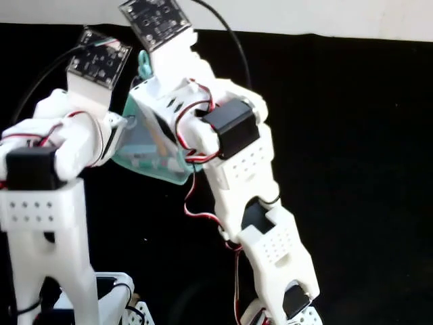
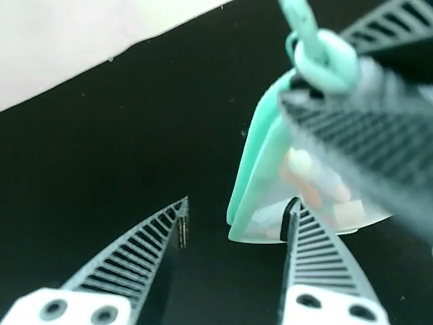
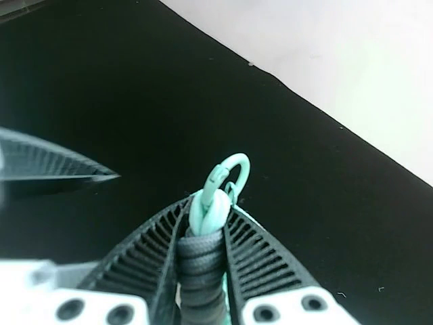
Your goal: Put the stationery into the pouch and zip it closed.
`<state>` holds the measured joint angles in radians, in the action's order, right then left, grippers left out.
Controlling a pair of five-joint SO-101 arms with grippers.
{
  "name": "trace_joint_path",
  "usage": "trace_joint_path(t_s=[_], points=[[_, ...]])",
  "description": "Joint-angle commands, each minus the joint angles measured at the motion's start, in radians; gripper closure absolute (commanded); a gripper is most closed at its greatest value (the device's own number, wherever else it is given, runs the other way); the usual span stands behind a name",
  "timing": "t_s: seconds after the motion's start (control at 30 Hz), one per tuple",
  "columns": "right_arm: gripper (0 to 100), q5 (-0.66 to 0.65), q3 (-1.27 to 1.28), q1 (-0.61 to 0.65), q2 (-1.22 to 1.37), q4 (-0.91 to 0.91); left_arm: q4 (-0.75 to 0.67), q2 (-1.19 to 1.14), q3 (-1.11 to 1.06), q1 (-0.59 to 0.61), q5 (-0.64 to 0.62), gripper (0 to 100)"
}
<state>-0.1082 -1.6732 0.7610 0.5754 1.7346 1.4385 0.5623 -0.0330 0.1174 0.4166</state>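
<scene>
A clear pouch (image 2: 267, 169) with a mint-green rim holds several pieces of stationery (image 2: 304, 179). In the high view the pouch (image 1: 152, 159) sits between the two arms, partly hidden by them. My right gripper (image 3: 213, 203) is shut on the pouch's dark cord (image 3: 199, 261), just behind its mint loop and clasp (image 3: 220, 183). That clasp (image 1: 144, 66) sticks up by the right wrist. My left gripper (image 2: 239, 201) stands open. The pouch's lower edge lies against one of its fingertips (image 2: 295, 210), and the other finger (image 2: 145, 247) stands apart over the black cloth.
Black cloth (image 1: 352, 108) covers the table, with a pale strip (image 3: 352, 61) beyond its far edge. The right arm's body and red wires (image 1: 237, 156) lie across the middle. The left arm's base (image 1: 47, 244) stands at the near left.
</scene>
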Motion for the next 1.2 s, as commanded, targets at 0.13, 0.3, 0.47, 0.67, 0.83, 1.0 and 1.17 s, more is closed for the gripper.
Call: trace_joint_path(t_s=[0.13,0.3,0.47,0.67,0.83,1.0,1.17], points=[[99.3,-0.012,-0.090,0.008,-0.073,0.018,-0.018,-0.091,0.140,0.007,0.009,76],[99.3,-0.052,-0.090,0.012,-0.074,0.019,0.015,-0.127,0.182,-0.004,0.058,76],[99.3,-0.060,-0.090,0.012,-0.074,0.027,0.046,-0.160,0.193,-0.047,0.132,76],[99.3,-0.060,-0.090,0.012,-0.074,0.027,0.049,-0.165,0.183,-0.077,0.130,76],[99.3,-0.060,-0.090,0.012,-0.074,0.027,0.089,-0.165,0.143,-0.133,0.130,79],[99.3,-0.060,-0.090,0.007,-0.074,0.027,0.087,-0.162,0.065,-0.229,0.129,89],[99.3,-0.060,-0.091,0.004,-0.074,0.027,0.087,-0.160,0.064,-0.252,0.097,100]])
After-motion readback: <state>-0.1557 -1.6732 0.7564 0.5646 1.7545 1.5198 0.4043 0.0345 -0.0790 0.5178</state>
